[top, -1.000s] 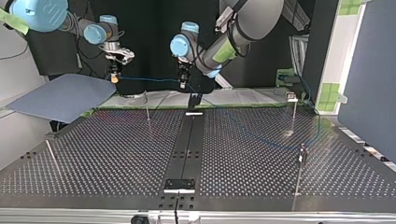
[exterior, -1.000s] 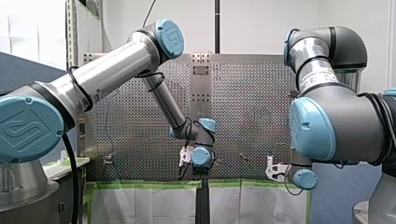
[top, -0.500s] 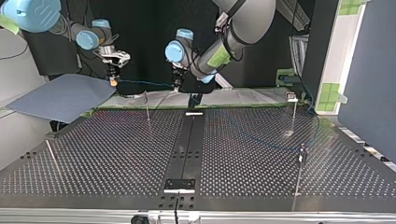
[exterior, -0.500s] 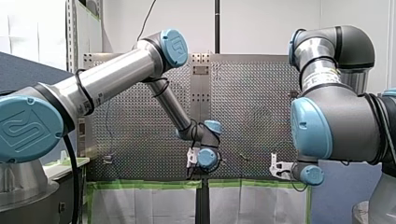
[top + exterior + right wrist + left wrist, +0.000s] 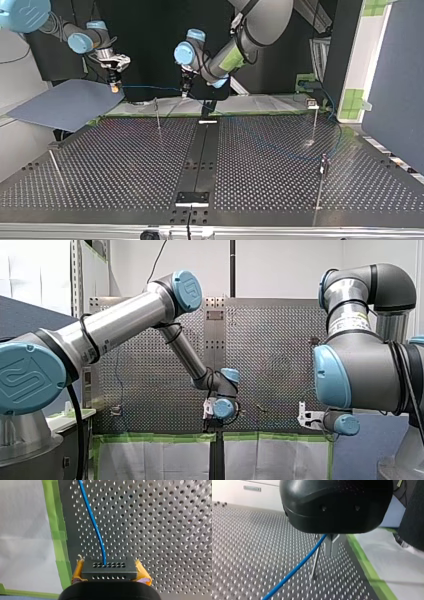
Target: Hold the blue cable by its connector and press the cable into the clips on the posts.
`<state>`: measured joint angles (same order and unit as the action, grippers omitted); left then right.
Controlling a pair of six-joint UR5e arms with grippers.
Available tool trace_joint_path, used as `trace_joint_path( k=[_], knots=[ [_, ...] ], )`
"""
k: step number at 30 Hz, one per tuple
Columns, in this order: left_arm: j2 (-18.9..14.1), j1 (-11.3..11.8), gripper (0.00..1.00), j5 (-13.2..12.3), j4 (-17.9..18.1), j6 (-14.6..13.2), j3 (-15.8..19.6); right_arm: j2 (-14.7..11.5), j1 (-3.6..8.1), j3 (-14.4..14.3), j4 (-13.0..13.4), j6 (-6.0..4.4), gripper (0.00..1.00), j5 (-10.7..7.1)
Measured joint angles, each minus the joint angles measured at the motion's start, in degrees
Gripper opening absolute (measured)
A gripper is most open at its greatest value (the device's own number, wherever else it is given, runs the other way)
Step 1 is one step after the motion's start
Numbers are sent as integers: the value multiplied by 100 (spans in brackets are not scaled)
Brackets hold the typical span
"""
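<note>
Blue cable (image 5: 150,88): your R gripper (image 5: 114,87) clamps its connector (image 5: 109,569); L gripper (image 5: 185,92), at R's 3 o'clock in top view, pinches the cable.

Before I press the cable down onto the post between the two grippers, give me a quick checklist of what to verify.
1. Grip on the connector: clamped between my right gripper and its yellow pads, ok.
2. My left gripper shut on the blue cable: ok.
3. Cable span above the post: ok.
4. Span lined up over its clip: cannot tell.
5. Cable seated in the clip: not ok, not yet.
</note>
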<state>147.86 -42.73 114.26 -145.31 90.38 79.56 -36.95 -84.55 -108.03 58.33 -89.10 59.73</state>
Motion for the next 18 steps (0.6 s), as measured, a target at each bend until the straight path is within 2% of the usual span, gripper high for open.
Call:
trace_joint_path(
  k=[4,7,12,18],
  knots=[
    [59,-113,0,-64,4,0,-18,-17,196,2,-29,16,0,-199],
    [94,-146,0,-56,11,1,-40,-42,282,8,-27,-13,0,-341],
    [264,-145,0,-58,-86,11,-219,-60,309,110,-74,-83,0,-460],
    [544,-128,0,-75,-397,18,-577,-62,317,263,-191,-133,0,-446]
  ],
)
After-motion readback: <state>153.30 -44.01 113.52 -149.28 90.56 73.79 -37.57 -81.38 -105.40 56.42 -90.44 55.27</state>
